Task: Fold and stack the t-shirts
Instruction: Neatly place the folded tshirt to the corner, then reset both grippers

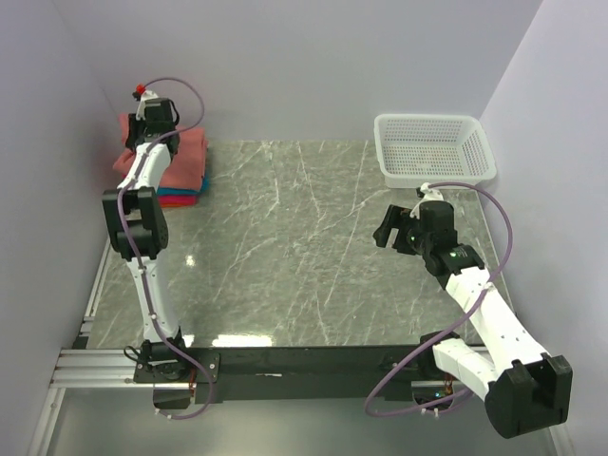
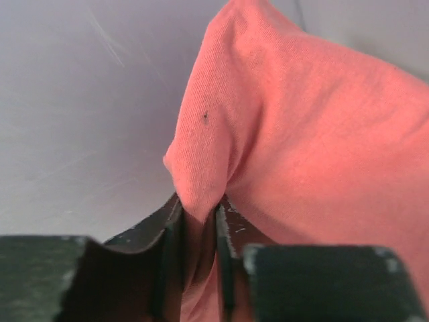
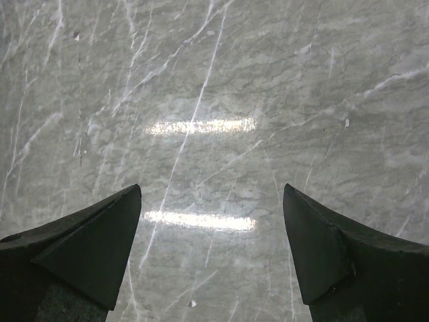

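Top external view has the salmon-red t-shirt point(image 1: 186, 152) heaped on the teal-blue t-shirt point(image 1: 193, 187) and magenta-pink t-shirt point(image 1: 177, 202) at the marble table's point(image 1: 304, 247) far left corner, left wrist view shows the left gripper point(image 2: 199, 215) pinching a salmon fold, and right wrist view shows the right gripper point(image 3: 212, 191) spread wide over the table.

one salmon-red t-shirt point(image 1: 188, 150), one teal-blue t-shirt point(image 1: 194, 188), one magenta-pink t-shirt point(image 1: 177, 202), one white basket point(image 1: 433, 172), two arms point(image 1: 141, 220) point(image 1: 480, 296), one table point(image 1: 285, 247)

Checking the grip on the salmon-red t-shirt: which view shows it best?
Left wrist view: the left gripper pinches a fold of the salmon-red t-shirt, close up. Top external shows it small, partly behind the left arm. Right wrist shows only table.
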